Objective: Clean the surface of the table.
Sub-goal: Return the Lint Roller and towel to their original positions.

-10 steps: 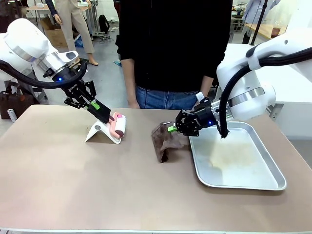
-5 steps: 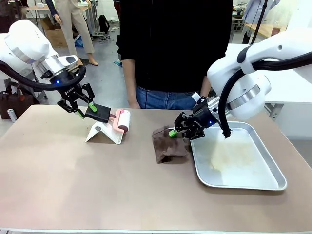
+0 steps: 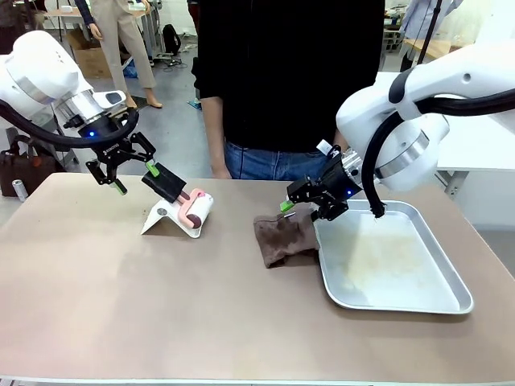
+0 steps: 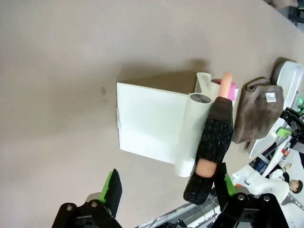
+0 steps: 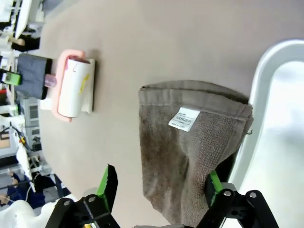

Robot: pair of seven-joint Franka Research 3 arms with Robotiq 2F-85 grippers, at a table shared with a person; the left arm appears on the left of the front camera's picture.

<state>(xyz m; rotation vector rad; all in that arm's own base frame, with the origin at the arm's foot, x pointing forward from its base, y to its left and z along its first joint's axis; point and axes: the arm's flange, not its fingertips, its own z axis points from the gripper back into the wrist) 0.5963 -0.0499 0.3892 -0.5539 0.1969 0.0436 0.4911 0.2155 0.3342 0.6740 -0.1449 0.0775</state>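
Note:
The beige-brown table (image 3: 121,314) carries a lint roller (image 3: 195,208) with a pink frame and a black handle (image 3: 164,182), resting on a white stand (image 3: 163,219). My left gripper (image 3: 134,177) hovers open at the handle's end. In the left wrist view the handle (image 4: 210,156) lies just beside the right finger (image 4: 224,183), and the jaws stand wide apart. A brown towel (image 3: 283,240) lies crumpled on the table against the tray. My right gripper (image 3: 310,203) is open just above the towel's far edge, and in its wrist view the towel (image 5: 190,156) sits between the spread fingers.
A silver metal tray (image 3: 402,308) with a pale smear sits at the right, its rim touching the towel. A person in black (image 3: 290,80) stands at the far edge. The near strip of the table is bare.
My left gripper let go of the roller's handle and opened, and the roller settled on its stand. My right gripper lowered the towel onto the table, released it and rose slightly.

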